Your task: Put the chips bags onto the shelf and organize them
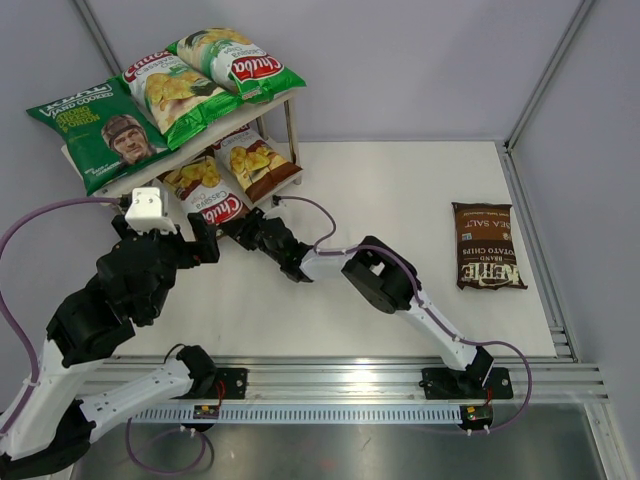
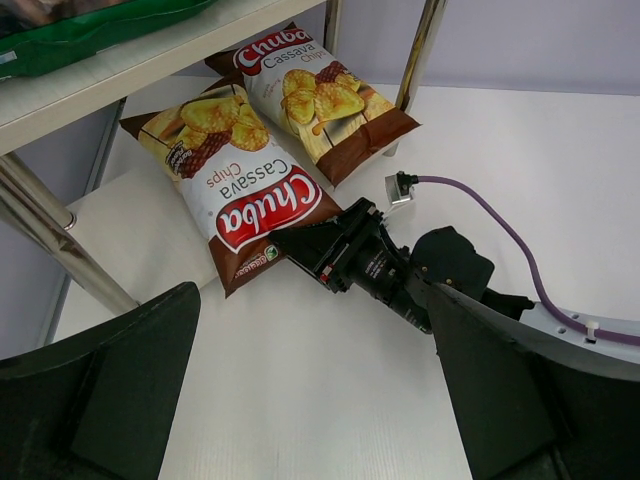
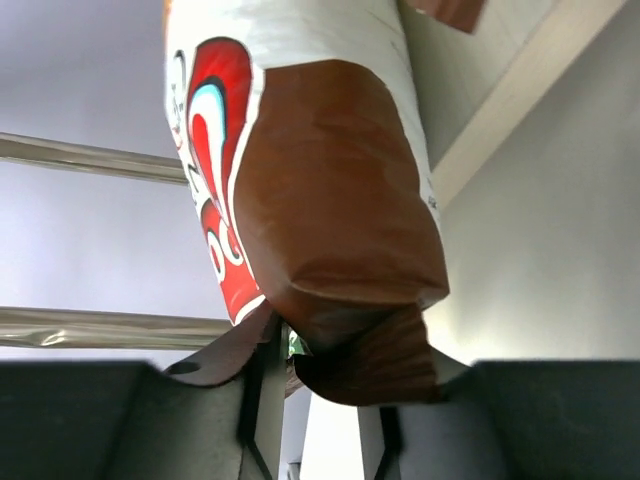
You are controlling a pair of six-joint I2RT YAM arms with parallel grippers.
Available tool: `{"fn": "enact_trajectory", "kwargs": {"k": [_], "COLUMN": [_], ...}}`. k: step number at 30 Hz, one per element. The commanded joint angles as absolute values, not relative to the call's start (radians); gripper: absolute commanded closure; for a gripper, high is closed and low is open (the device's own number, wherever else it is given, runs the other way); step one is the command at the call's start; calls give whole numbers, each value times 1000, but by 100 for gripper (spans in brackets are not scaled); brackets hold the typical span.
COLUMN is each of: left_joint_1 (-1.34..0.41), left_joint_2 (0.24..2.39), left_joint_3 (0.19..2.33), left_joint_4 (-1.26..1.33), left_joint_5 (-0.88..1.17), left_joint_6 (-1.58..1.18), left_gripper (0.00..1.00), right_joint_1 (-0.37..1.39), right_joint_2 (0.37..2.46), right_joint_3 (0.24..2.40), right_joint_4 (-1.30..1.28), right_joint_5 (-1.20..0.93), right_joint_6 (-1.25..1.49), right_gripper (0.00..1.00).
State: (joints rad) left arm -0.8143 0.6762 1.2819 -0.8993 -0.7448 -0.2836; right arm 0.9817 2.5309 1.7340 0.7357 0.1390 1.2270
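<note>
Brown crimped foil sits nipped between the narrowed fingers of the right gripper (image 3: pixel 320 375). It is the top seam of a brown Chuba bag (image 2: pixel 240 190) lying on the lower board of the shelf (image 2: pixel 150 55), though I can't quite tell how firm the pinch is. The bag looks light, air-puffed, slippery and crushable, so it is best steered by that flat seam. The left gripper (image 2: pixel 310 400) hangs wide open and empty. The Kettle bag (image 1: pixel 487 245) lies well apart on the table (image 1: pixel 400 180).

You can read "Chuba Cassava Chips" on the near brown bag (image 2: pixel 240 195) and the far brown bag (image 2: pixel 315 100). "Chuba" stands on the left green-white bag (image 1: pixel 170 88) and the right green-white bag (image 1: pixel 240 62). The dark brown bag (image 1: pixel 487 245) on the surface (image 1: pixel 400 190) reads "Kettle Brand Potato Chips, Sea Salt". The dark green bag (image 1: pixel 105 130) reads "Hand Cooked".
</note>
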Motion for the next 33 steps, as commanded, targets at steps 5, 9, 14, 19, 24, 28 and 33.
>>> {"fn": "enact_trajectory", "kwargs": {"k": [5, 9, 14, 19, 24, 28, 33], "left_joint_1": [-798, -795, -788, -785, -781, -775, -769], "left_joint_2": [678, 675, 670, 669, 670, 670, 673], "left_joint_3": [1275, 1272, 1269, 1264, 1262, 1262, 1261], "left_joint_4": [-854, -851, -844, -839, -836, -831, -830], "left_joint_5": [-733, -738, -739, -736, -730, -721, -710], "left_joint_6": [-258, -256, -252, -249, -245, -244, -244], "left_gripper": [1, 1, 1, 1, 1, 1, 1], "right_joint_1": [988, 976, 974, 956, 934, 919, 907], "right_joint_2": [2499, 2562, 2599, 2612, 2619, 2615, 2618], "right_joint_3": [1837, 1953, 2023, 2029, 2013, 1990, 1977], "right_joint_4": [726, 666, 615, 577, 566, 572, 589], "right_joint_5": [157, 106, 120, 159, 195, 215, 219], "right_joint_6": [1235, 1256, 1272, 1338, 1382, 1408, 1420], "right_gripper": [71, 73, 74, 76, 78, 79, 79]}}
